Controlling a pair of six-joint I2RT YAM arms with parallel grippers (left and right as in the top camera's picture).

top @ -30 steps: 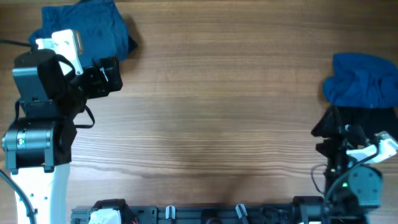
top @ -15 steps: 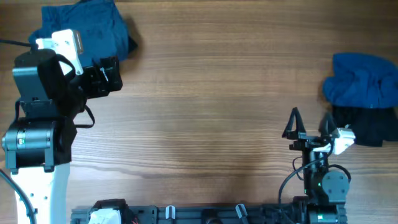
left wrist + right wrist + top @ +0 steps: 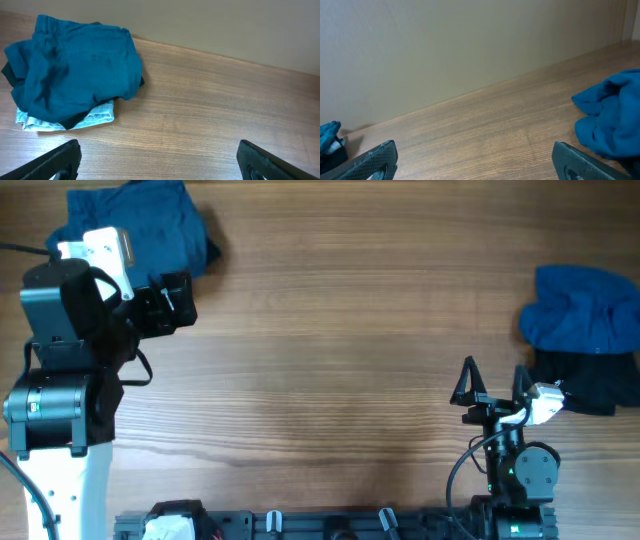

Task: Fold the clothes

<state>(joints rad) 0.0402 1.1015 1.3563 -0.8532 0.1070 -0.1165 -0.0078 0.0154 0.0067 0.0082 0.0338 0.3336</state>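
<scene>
The clothes lie in two piles. At the far left corner a teal-blue garment (image 3: 140,225) (image 3: 75,70) is bunched over a pale blue piece (image 3: 95,114). By the right edge a bright blue cloth (image 3: 585,310) (image 3: 615,117) rests against a black piece (image 3: 585,385). My left gripper (image 3: 178,302) (image 3: 160,165) hovers open just on the near side of the left pile, with bare wood between its fingers (image 3: 55,160). My right gripper (image 3: 493,375) (image 3: 475,162) stands open and empty, left of the right pile and apart from it.
The wooden table (image 3: 340,330) stretches between the two piles. A plain beige wall (image 3: 445,45) backs its far edge. The arms' bases and a black rail (image 3: 300,525) line the front edge. The left arm's body (image 3: 60,380) fills the left side.
The right arm has swung left, away from the black and blue pile, and its open gripper now stands off that pile over bare wood. The left arm has not moved.
</scene>
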